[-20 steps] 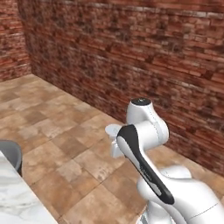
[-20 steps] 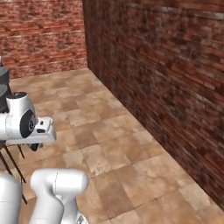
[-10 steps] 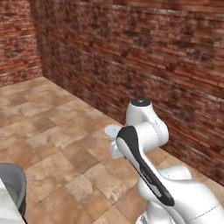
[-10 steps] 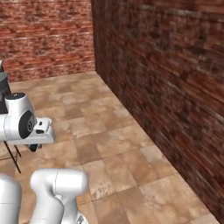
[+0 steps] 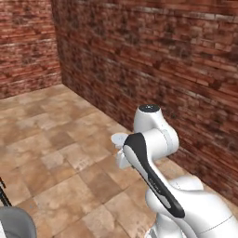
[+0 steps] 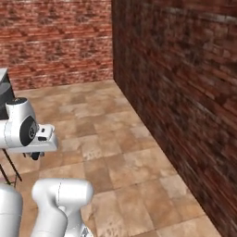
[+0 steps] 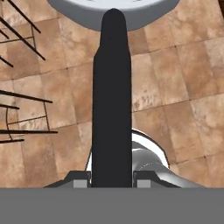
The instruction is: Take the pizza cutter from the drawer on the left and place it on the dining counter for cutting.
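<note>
A: Any writing or labels?

B: I am seeing no readable text. In the hand view my claw (image 7: 112, 181) is pinching the pizza cutter (image 7: 112, 100): one black handle running up the middle, its pale round wheel at the top edge.

A: What is around it?

B: Below it, the brown tiled floor (image 7: 175, 87) is lying, with thin black rods (image 7: 26, 131) at the left, several of them. From the base cameras, two brick walls (image 5: 153, 56) are meeting at a corner.

Pizza cutter (image 7: 112, 96) in gripper (image 7: 112, 181), above tiled floor (image 7: 175, 96); brick wall (image 5: 153, 60) beyond arm.
</note>
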